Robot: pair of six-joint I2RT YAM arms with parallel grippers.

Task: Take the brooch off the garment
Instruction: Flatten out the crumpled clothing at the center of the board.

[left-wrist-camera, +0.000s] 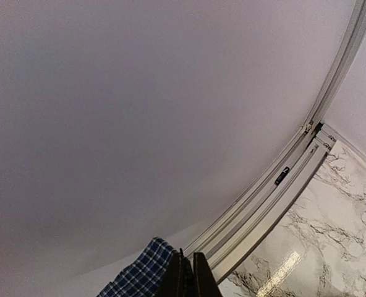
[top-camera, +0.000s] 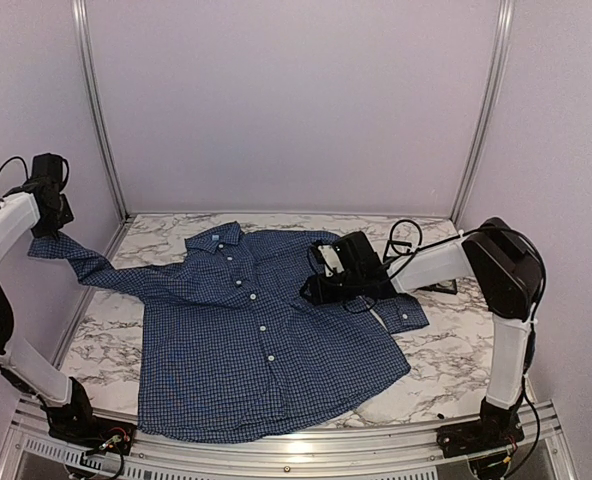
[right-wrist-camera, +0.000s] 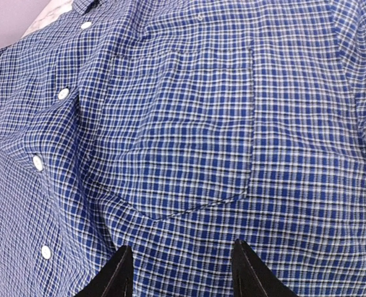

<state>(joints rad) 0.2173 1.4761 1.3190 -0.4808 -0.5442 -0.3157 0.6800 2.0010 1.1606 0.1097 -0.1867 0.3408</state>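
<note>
The garment (top-camera: 246,340), a dark blue checked shirt with white buttons, lies face up on the marble table (top-camera: 446,360). Its sleeve (top-camera: 96,265) rises off the table to the upper left. There my left gripper (top-camera: 54,228) is shut on the cuff, and checked cloth (left-wrist-camera: 136,275) shows beside the closed fingertips (left-wrist-camera: 175,278). My right gripper (top-camera: 318,280) hovers over the shirt's chest. Its jaws (right-wrist-camera: 183,272) are open, with nothing between them, just below the chest pocket (right-wrist-camera: 183,130). The brooch shows in no view.
Aluminium frame posts (top-camera: 98,110) and pale walls close in the table on three sides. A frame rail (left-wrist-camera: 294,167) runs close to my left gripper. Black cables (top-camera: 406,240) trail behind the right wrist. The shirt's other sleeve (top-camera: 401,312) lies under the right arm.
</note>
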